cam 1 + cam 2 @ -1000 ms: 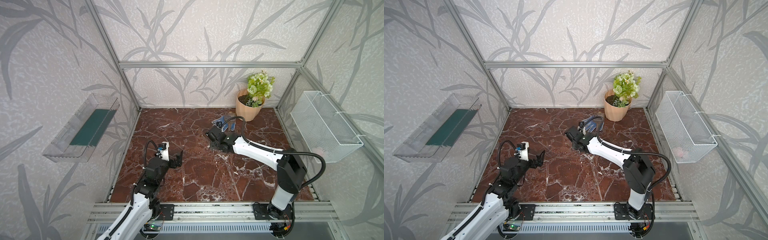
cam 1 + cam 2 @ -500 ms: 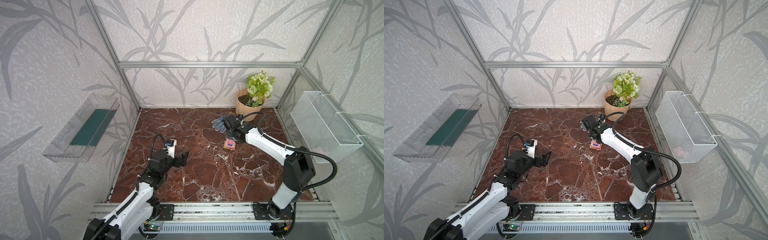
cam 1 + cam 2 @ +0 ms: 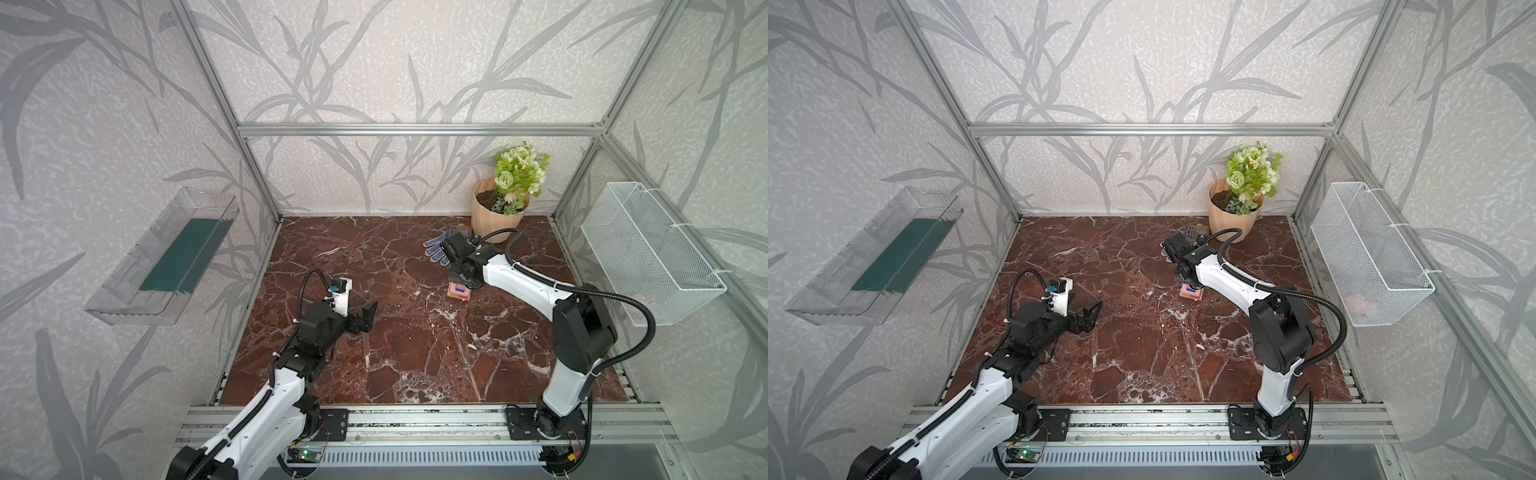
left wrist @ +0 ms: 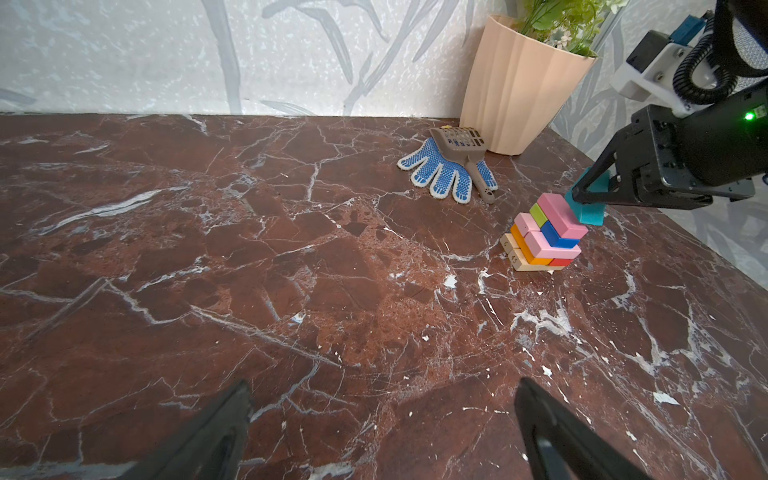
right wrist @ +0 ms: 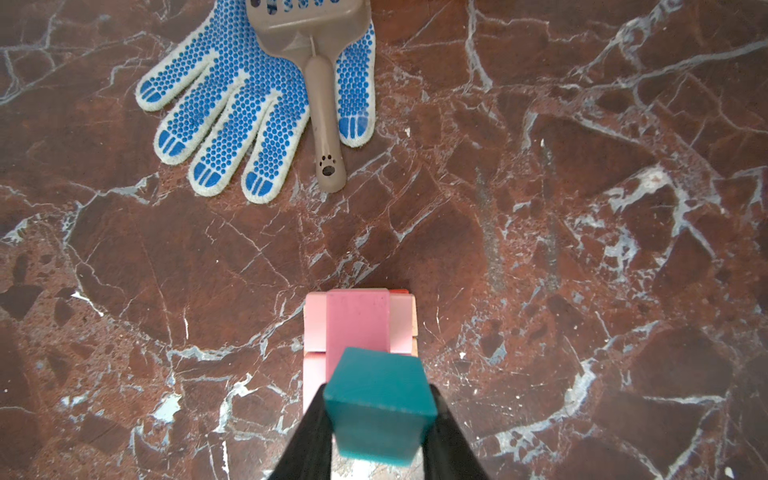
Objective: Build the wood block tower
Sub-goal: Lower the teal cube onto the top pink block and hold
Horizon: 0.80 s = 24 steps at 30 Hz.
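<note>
My right gripper [image 5: 377, 392] is closed partway on a small teal wooden block [image 4: 592, 215]. It pinches the block by two side faces, so the underside is free to land flat. I hold it over the near end of the dark pink rectangular block [image 5: 357, 320] that tops the tower of painted wood blocks [image 4: 544, 241]. In both top views the tower stands at about 2 o'clock on the dark red marble desk [image 4: 208, 249]. Whether teal touches pink I cannot tell. I judge this the capping step, and a grip from above suits it, since a sideways nudge could shift the loose pink, orange and tan layers. My left gripper [image 4: 383, 388] hangs wide open and empty at about 8 o'clock, well apart, leaving the stack room. The blue dotted fabric glove [image 5: 232, 104] lies at 11 o'clock of the tower, out of the way.
</note>
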Tool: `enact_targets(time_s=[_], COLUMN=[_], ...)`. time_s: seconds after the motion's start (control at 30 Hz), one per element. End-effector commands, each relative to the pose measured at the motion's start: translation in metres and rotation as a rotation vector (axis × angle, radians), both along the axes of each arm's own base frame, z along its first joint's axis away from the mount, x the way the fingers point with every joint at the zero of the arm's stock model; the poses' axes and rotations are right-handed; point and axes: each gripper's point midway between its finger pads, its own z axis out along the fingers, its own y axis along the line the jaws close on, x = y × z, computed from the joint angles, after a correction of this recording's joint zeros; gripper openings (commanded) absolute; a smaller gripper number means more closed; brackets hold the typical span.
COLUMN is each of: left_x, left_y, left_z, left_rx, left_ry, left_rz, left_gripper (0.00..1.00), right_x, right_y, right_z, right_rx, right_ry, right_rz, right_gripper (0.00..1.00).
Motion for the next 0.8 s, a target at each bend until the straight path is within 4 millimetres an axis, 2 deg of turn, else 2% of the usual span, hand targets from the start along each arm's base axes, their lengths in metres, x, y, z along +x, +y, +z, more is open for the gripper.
enact_targets(time_s=[0.0, 0.77], left_x=[0.002, 0.001], left_y=[0.0, -0.001], left_z=[0.007, 0.007], left_rx=[0.008, 0.008], left_ry=[-0.038, -0.037], left_rz=[-0.006, -0.011], left_gripper=[0.99, 0.99], right_x=[0.008, 0.012], right_y=[0.005, -0.002], right_z=[0.006, -0.005], right_rx=[0.028, 0.03], right_ry=[-0.021, -0.005], right_rz=[0.003, 0.007], right_gripper=[0.0, 0.0])
